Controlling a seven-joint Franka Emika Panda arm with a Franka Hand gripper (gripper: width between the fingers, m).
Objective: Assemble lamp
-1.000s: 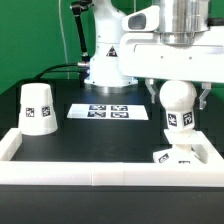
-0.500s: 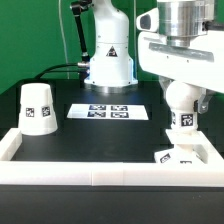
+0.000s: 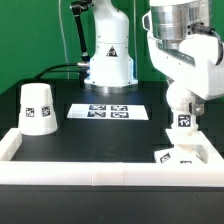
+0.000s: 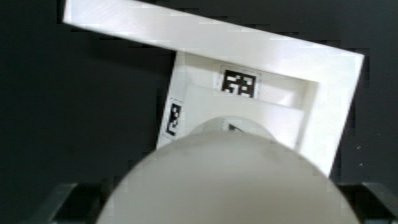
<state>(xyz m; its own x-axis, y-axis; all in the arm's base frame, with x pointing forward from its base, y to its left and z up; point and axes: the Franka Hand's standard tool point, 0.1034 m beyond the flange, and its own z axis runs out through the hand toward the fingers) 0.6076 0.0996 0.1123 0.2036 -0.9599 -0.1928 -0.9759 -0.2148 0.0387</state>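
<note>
My gripper (image 3: 184,97) is shut on the white round-headed bulb (image 3: 183,112), stem down with its tag facing the camera. It holds the bulb seated in the flat square base (image 3: 178,156), which lies in the front corner on the exterior view's right. In the wrist view the bulb's head (image 4: 228,178) fills the foreground between my dark fingers (image 4: 71,206), with the tagged base (image 4: 249,92) beyond it. The cup-like shade (image 3: 38,108) stands mouth down at the exterior view's left, far from my gripper.
A white border rail (image 3: 90,171) runs along the front and sides of the black table; it also shows in the wrist view (image 4: 214,36) round the base. The marker board (image 3: 108,111) lies at the back middle, before the arm's pedestal (image 3: 108,60).
My arm has moved slightly toward the exterior view's right with the bulb in its grip, keeping the bulb in the base at about the same height.
</note>
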